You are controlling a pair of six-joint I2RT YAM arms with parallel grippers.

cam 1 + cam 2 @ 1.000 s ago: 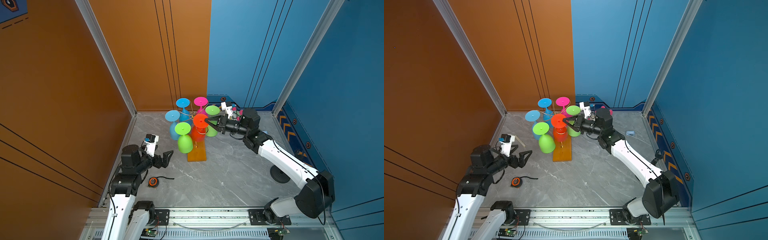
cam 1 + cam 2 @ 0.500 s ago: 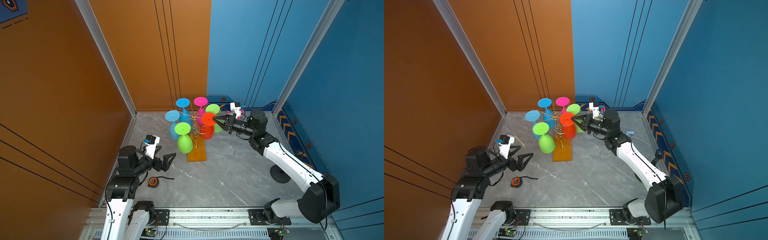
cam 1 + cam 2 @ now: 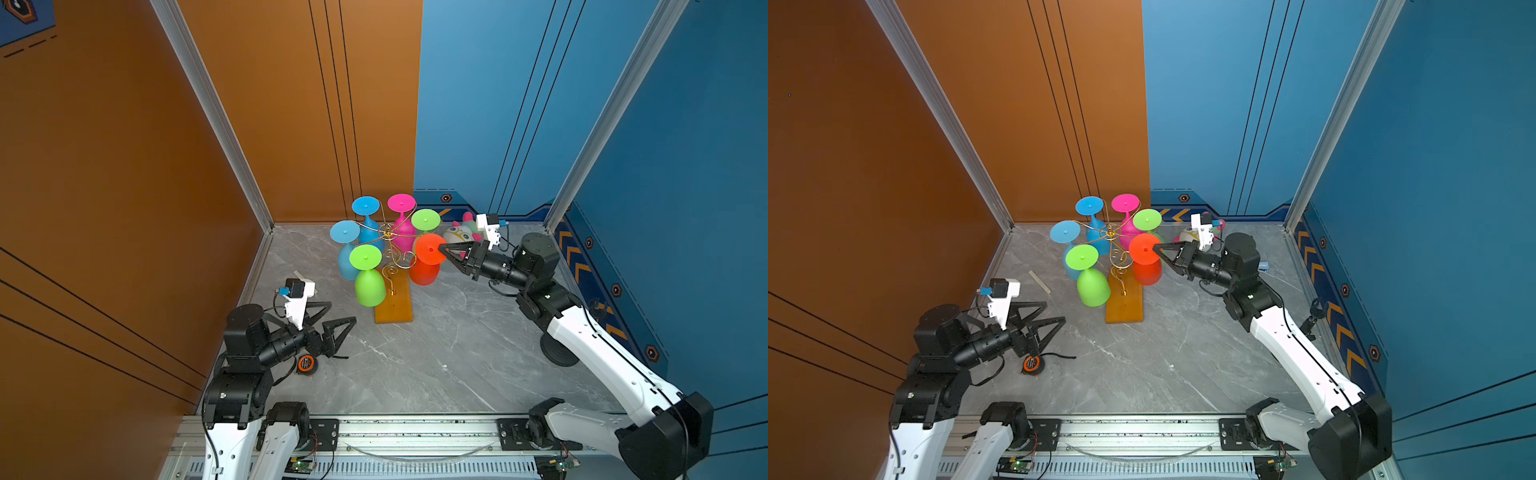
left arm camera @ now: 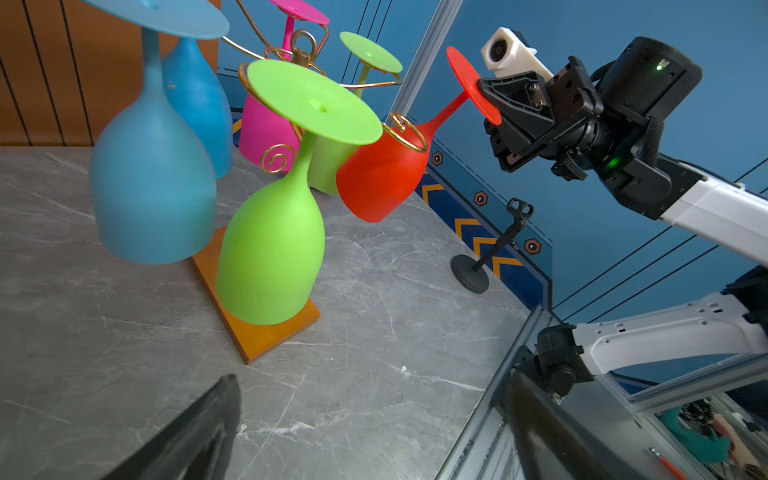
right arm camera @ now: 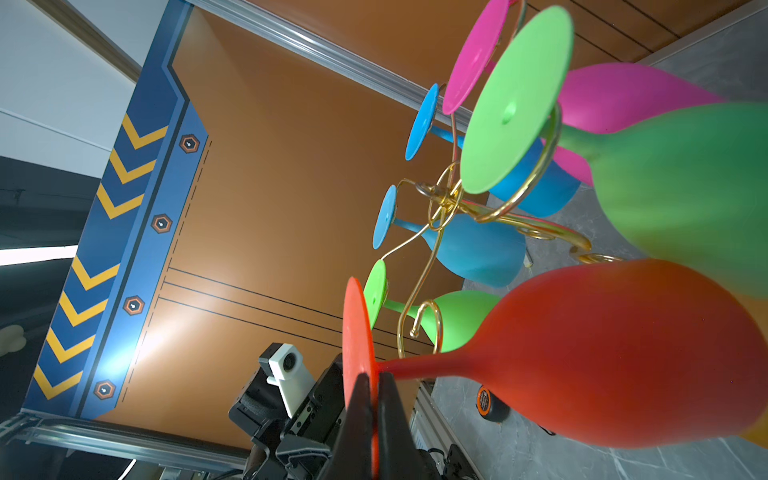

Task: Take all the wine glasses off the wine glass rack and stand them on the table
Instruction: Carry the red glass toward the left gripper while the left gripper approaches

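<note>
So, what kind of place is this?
Likely a robot test cell, not a home: two arms on a metal rail, plain orange and blue walls, a rack of coloured glasses.

The rack point(image 3: 387, 235) is thin, shiny gold metal wire on a smooth, glossy wooden base point(image 3: 399, 303), the red glass point(image 3: 424, 270) and the other glasses point(image 3: 368, 286) look matt and frosted, like plastic, the table point(image 3: 436, 353) is smooth grey marbled stone, and the right hand point(image 3: 442, 249) is matt black plastic.
</note>
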